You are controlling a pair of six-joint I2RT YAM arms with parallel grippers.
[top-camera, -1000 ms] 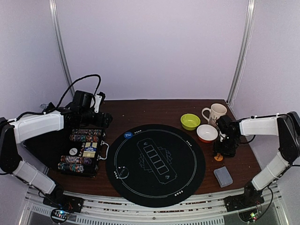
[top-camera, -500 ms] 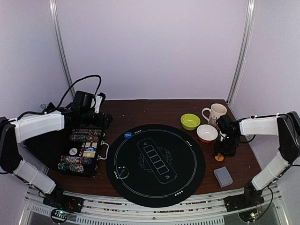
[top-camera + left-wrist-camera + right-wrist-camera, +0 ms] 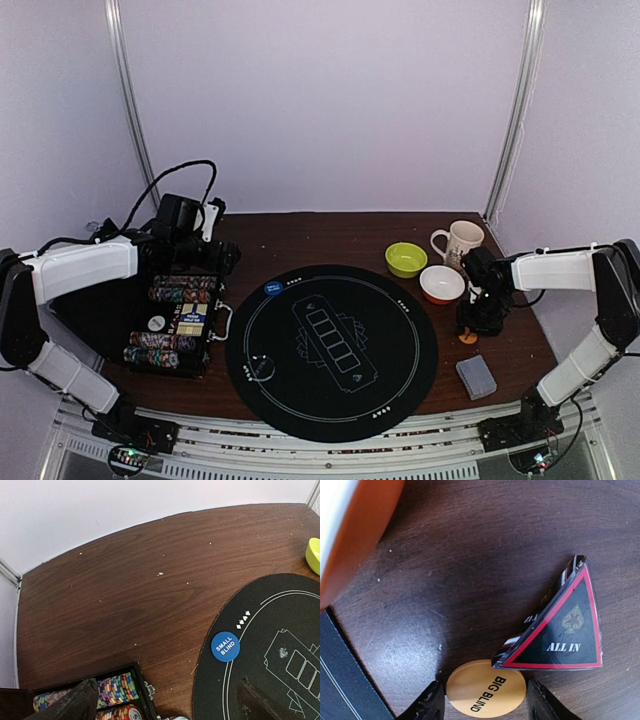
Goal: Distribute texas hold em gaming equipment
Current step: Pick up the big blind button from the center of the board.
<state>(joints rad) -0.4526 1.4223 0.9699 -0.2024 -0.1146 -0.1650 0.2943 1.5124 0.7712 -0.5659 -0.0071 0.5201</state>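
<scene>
The right end effector (image 3: 485, 687) is down at the desk (image 3: 125, 580) with a finger on each side of the orange BIG BLIND disc (image 3: 486, 690). The fingertips (image 3: 434, 702) sit right at its rim, but I cannot tell whether they are actually squeezing it. Crowding the disc from above is the red-edged ALL IN triangle (image 3: 560, 635), one corner meeting the disc's top edge. Just beyond, toward the back, the white-orange bowl (image 3: 350, 535) stands close, and the rim of the round black poker mat (image 3: 340, 690) lies to the left. A green bowl (image 3: 406, 259) and a white mug (image 3: 460, 240) sit further back, and a grey-blue deck of cards (image 3: 476, 376) lies near the front edge.

Across the desk, the left end effector (image 3: 166, 692) hangs with its fingers spread wide and nothing between them, above the open chip case (image 3: 120, 692). The blue SMALL BLIND disc (image 3: 225, 646) rests on the mat's rim nearby.
</scene>
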